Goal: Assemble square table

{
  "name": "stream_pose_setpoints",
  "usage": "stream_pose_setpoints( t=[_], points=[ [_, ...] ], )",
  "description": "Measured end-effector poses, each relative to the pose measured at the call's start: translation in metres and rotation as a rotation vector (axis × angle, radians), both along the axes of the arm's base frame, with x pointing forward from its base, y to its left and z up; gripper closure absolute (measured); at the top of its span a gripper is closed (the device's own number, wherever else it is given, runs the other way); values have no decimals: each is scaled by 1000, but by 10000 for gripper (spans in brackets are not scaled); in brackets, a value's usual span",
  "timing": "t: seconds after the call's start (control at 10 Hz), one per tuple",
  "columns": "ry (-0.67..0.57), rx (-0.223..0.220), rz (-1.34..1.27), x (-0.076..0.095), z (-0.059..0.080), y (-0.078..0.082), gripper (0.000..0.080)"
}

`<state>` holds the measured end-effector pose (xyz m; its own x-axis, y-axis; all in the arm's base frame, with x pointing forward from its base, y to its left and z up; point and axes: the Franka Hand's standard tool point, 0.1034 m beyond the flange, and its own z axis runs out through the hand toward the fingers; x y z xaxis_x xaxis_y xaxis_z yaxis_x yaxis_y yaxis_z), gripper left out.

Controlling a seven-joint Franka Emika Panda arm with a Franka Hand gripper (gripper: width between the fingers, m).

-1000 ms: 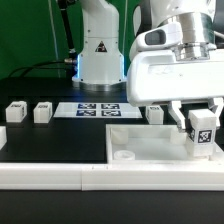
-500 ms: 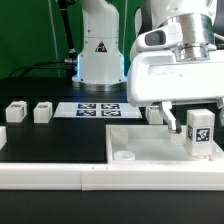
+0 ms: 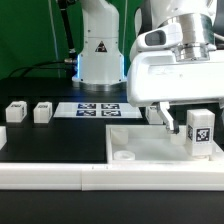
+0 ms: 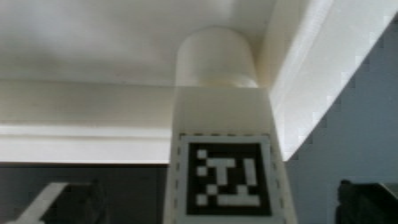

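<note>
Straddling the leg point(image 3: 200, 135) with fingers point(image 3: 171, 119) spread clear of it, the gripper point(image 3: 196, 121) is hovering over a corner of the tabletop point(image 3: 150, 142), where that leg is standing upright; drifting sideways while lifting could knock it over if loosely seated.

The exterior view sits low and close at the near edge of the table point(image 3: 50, 140), facing the arm's base point(image 3: 100, 55) on the far side, while the wrist view looks from very near along the upright tagged leg point(image 4: 222, 120) at the exterior view's right, one part both views clearly share.
</note>
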<state>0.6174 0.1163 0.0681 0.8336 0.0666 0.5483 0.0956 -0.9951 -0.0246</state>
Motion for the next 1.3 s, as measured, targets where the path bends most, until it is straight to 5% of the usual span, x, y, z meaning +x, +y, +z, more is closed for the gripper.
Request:
stream_pose_setpoints(
  t=[0.3, 0.6, 1.1, 1.3],
  points=[
    [18, -1, 0, 0, 0, 0, 150],
    [97, 3, -5, 15, 22, -2, 150],
    [466, -2, 3, 17, 18, -1, 150],
    [498, -3, 3, 24, 14, -1, 150]
  ],
)
